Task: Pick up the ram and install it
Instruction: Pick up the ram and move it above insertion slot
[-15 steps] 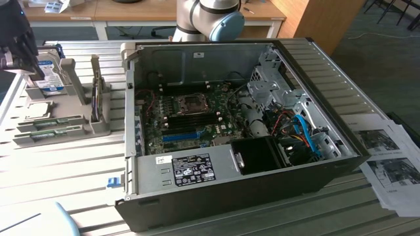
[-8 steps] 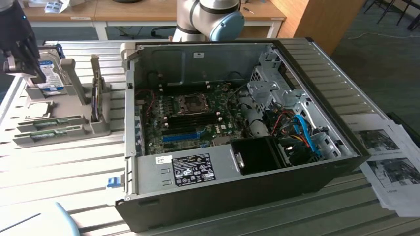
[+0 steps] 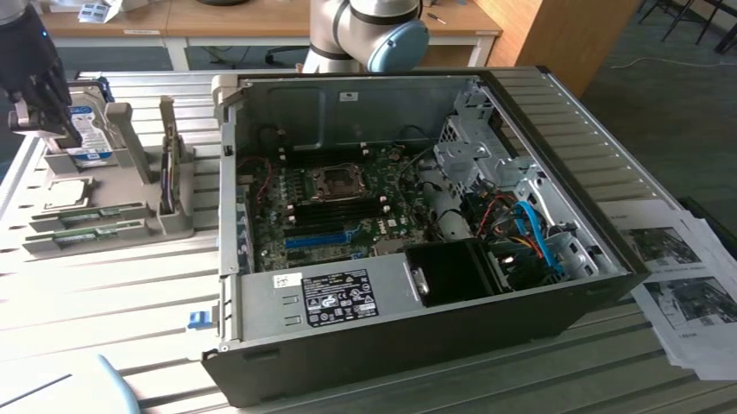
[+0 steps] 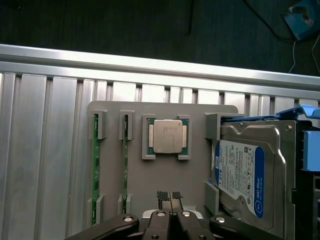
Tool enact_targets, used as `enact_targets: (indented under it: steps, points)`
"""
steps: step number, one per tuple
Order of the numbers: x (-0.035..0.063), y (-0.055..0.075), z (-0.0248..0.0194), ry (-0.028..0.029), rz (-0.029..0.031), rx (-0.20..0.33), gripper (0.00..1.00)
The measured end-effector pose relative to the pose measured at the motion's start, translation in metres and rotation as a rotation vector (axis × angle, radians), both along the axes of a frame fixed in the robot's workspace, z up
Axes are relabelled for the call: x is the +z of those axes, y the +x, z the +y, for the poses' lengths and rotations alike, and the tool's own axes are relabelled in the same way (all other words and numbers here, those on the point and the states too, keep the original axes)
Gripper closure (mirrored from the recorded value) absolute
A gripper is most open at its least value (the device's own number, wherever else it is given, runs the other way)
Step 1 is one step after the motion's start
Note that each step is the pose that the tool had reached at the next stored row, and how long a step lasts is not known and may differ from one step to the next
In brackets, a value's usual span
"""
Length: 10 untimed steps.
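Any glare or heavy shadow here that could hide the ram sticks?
Exterior view: the table washes out near white on that view's left; the computer case interior is shaded. Wrist view: the table's rail glares, the floor beyond is dark, but both ram sticks in the grey holder are evenly lit.

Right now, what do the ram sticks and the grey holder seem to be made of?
Ram sticks: green circuit board, matte, seen edge-on with small dark parts.
Holder: probably plastic; its grey surface looks flat and dull, without metallic shine.
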<state>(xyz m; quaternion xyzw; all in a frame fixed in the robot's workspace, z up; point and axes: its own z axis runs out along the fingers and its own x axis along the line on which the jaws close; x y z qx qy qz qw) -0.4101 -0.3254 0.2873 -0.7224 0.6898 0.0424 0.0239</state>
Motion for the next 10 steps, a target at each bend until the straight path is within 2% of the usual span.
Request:
enact_targets:
  steps: [5,10]
  points:
    - [-0.0001,0.0,-0.0006,0.0001,-0.0002,0.0,0.91]
    - [-0.0001,0.0,-0.0036,0.0001,-0.0001,0.0,0.91]
